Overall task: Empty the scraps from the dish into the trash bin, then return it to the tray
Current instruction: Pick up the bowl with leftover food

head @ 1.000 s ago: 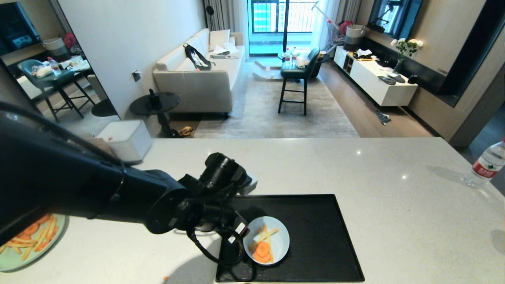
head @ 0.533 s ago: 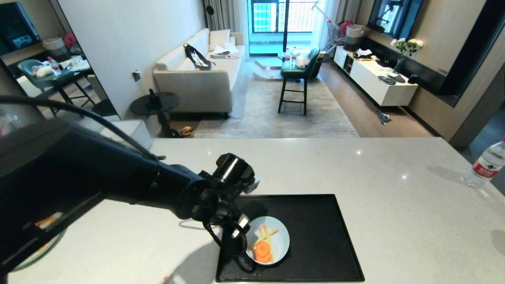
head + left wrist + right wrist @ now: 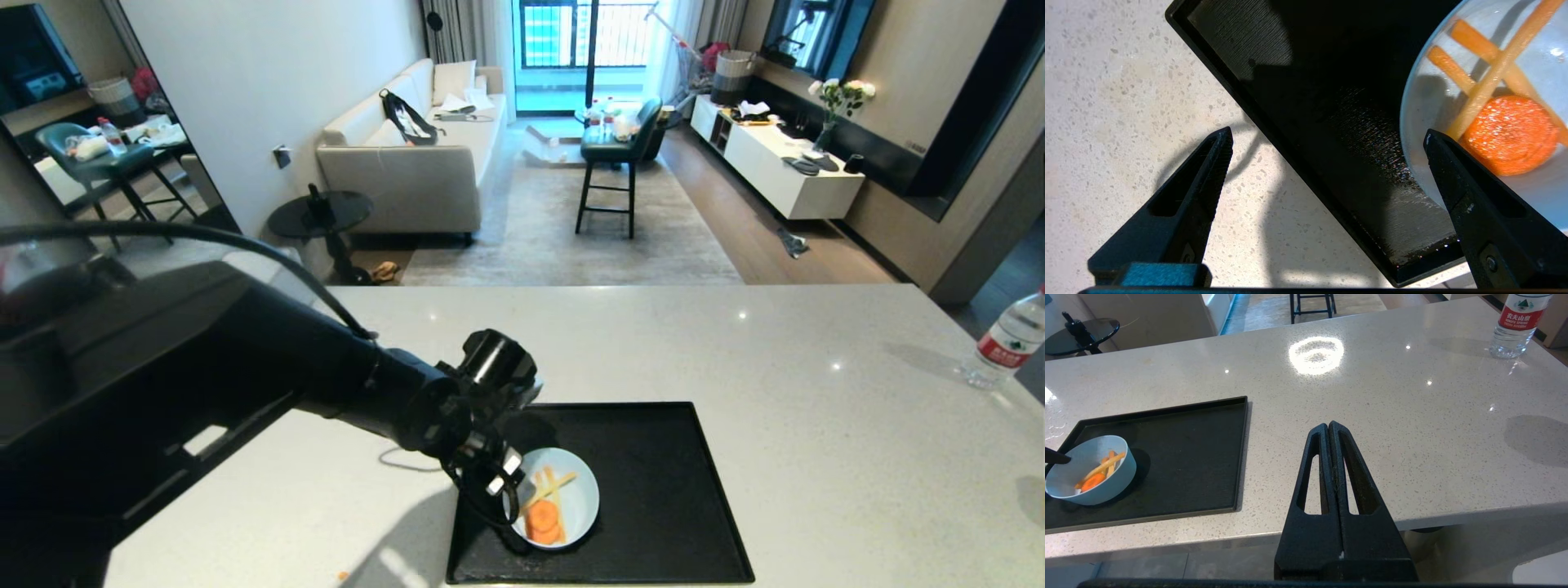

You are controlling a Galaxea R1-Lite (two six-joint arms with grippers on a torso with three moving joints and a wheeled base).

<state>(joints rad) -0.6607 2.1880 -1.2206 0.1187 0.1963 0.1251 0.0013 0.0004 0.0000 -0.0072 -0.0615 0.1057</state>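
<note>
The dish [image 3: 571, 490], a small pale-blue bowl, sits on the near left part of the black tray [image 3: 661, 457]. It holds the scraps [image 3: 543, 516]: orange carrot rounds and pale sticks. My left gripper [image 3: 1327, 132] hangs open, pointing down over the tray's left edge. One of its fingers [image 3: 1457, 192] is over the dish's [image 3: 1425, 94] rim beside the scraps [image 3: 1511, 134], the other finger [image 3: 1204, 179] is over bare counter. Nothing is held. My right gripper [image 3: 1328, 425] is shut and parked at the counter's front edge. The trash bin is out of view.
A water bottle [image 3: 1008, 339] stands at the counter's far right edge. My left arm [image 3: 245, 392] covers much of the counter's left side. A tiny orange crumb [image 3: 343, 576] lies near the front edge. Beyond the counter's far edge lies a living room.
My left arm has swung right and down, bringing its gripper to the dish's left rim. The arm now hides the green plate that showed at the left. Dish and tray have not moved.
</note>
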